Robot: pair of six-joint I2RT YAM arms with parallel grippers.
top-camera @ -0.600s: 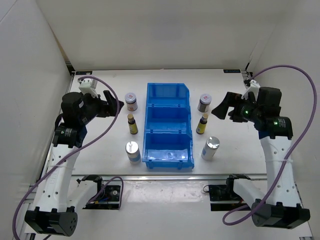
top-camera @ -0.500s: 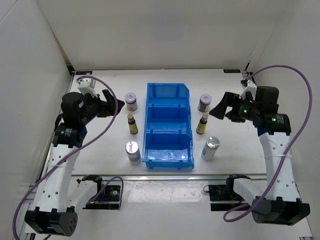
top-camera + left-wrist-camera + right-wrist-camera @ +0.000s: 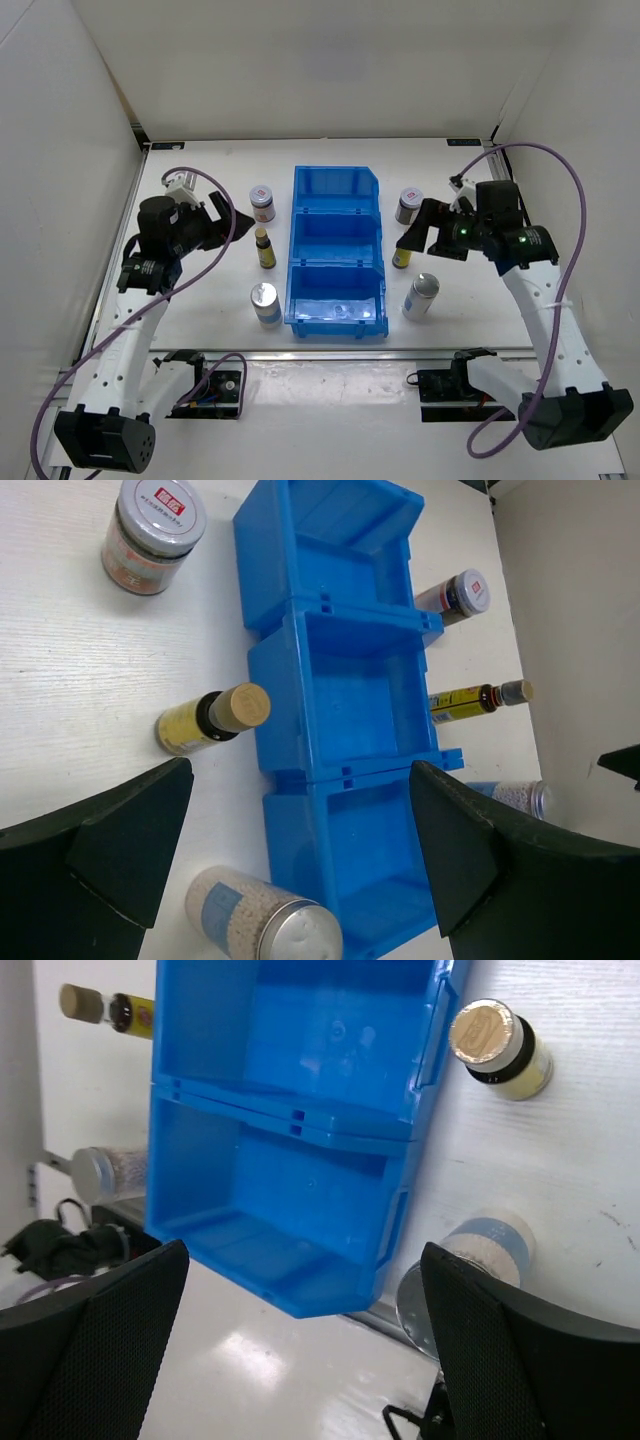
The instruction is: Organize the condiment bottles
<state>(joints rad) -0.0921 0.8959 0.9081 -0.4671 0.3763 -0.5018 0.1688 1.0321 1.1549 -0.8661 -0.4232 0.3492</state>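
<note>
Nothing's getting sorted yet: all six condiment bottles [image 3: 264,247] are sitting outside the blue bin [image 3: 337,266], three along each side. Left gripper [image 3: 225,214] and right gripper [image 3: 412,230] are hovering beside it, both gaping wide, holding nothing.

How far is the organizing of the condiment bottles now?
Done: nothing; the blue bin holds no bottle. In hand: nothing; left gripper and right gripper are open, empty. To do: all six, a jar, slim bottle and cylinder standing on each side of the bin.
</note>
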